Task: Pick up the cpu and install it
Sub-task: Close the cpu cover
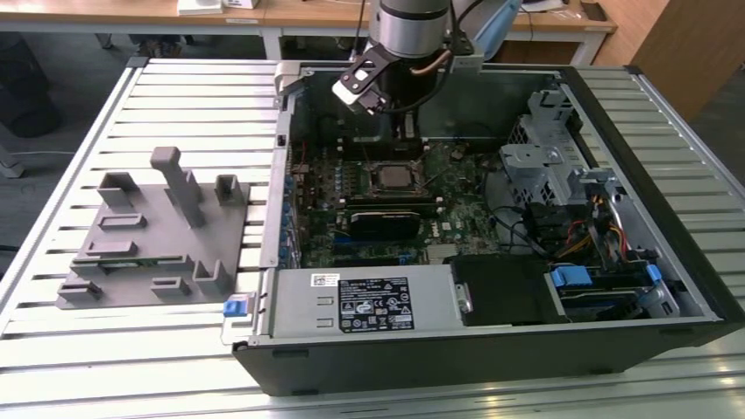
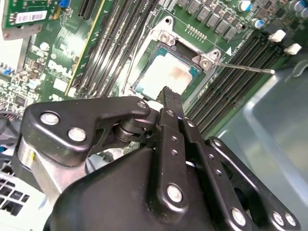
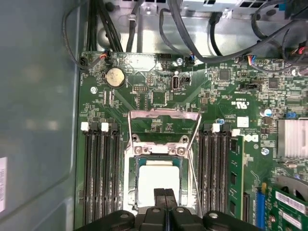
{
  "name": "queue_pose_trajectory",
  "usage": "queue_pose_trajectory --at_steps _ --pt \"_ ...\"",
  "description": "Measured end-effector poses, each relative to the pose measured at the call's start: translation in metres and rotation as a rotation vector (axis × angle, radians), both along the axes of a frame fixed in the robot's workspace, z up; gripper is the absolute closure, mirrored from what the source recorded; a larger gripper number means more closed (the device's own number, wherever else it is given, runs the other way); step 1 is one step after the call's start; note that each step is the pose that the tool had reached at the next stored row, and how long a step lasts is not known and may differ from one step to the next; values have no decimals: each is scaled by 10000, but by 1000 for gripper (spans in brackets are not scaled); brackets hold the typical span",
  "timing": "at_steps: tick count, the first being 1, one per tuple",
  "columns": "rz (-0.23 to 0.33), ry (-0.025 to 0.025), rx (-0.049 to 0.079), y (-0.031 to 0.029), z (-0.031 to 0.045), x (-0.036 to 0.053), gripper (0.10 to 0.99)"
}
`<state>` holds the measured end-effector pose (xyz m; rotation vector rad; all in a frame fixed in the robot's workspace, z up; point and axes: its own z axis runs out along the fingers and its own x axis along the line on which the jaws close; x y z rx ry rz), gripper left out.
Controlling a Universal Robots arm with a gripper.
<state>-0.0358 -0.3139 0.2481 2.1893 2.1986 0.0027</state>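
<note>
The cpu (image 3: 156, 177) is a pale silvery square lying flat in the motherboard socket, also seen as the cpu (image 2: 166, 73) in the second wrist view and the cpu (image 1: 396, 177) in the exterior view. The socket's metal load frame (image 3: 163, 124) stands flipped open beyond it, and its thin lever (image 2: 243, 67) sticks out sideways. My gripper (image 3: 165, 195) hangs just above the near edge of the chip, with its black fingers (image 2: 169, 98) pressed together and nothing between them. In the exterior view the gripper (image 1: 403, 131) sits inside the open computer case, just behind the socket.
A grey plastic fixture (image 1: 152, 236) with upright posts stands on the slatted table at the exterior view's left. Memory slots (image 3: 98, 168) flank the socket. The case holds a power supply (image 1: 361, 301), a drive cage (image 1: 559, 166), cables (image 3: 192, 29) and steel walls (image 3: 38, 120).
</note>
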Motion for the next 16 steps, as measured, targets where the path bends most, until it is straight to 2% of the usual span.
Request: queue_pose_trajectory --at_steps 8,11,16 --pt "-1 0 1 0 243 -5 980" --pt "1 0 -28 -7 250 -5 980" --pt "0 0 -39 -56 250 -5 980"
